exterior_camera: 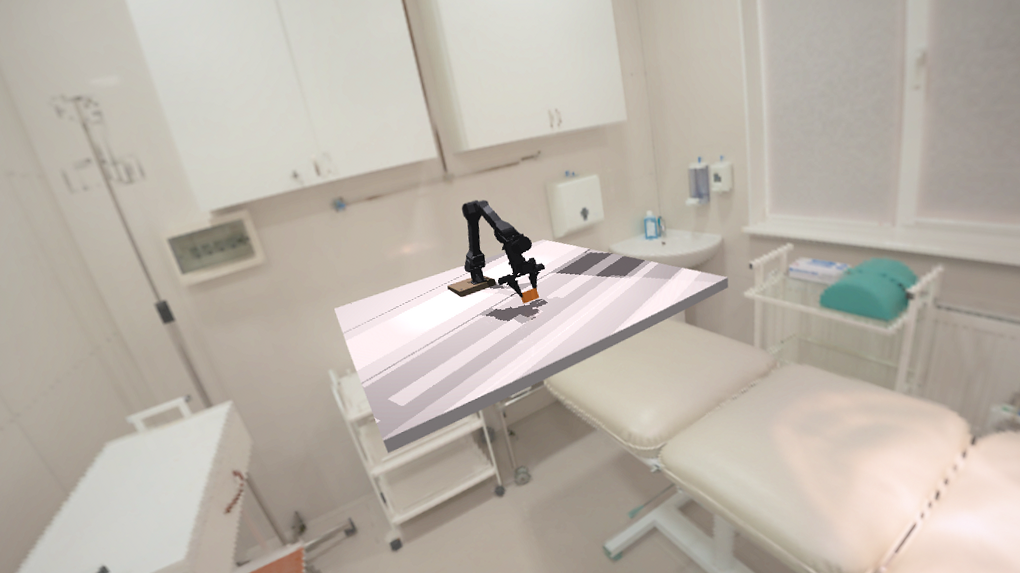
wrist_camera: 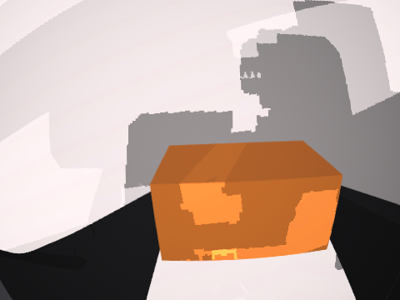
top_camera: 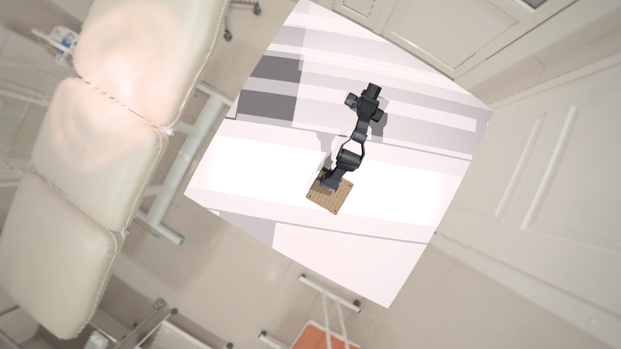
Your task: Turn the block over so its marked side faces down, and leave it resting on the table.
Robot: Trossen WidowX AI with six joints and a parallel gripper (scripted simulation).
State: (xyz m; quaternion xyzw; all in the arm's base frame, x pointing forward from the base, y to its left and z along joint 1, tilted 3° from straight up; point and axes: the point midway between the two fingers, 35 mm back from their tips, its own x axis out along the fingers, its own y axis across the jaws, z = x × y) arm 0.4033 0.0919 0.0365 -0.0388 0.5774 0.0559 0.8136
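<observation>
My gripper [exterior_camera: 529, 292] [wrist_camera: 243, 200]: fingers clamped on ends of orange block [exterior_camera: 529, 295] [wrist_camera: 246, 218]. Block held above tabletop [top_camera: 354, 265] [exterior_camera: 456, 383], shadow below. Top view: arm [top_camera: 349, 158] [exterior_camera: 474, 235] hides block. Marked side: cannot tell.

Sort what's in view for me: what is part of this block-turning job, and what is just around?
Part of the job:
- orange block, held
- gripper
- black arm
- table

Just around:
- padded couch
- teal cushion
- wall cabinets
- sink
</observation>
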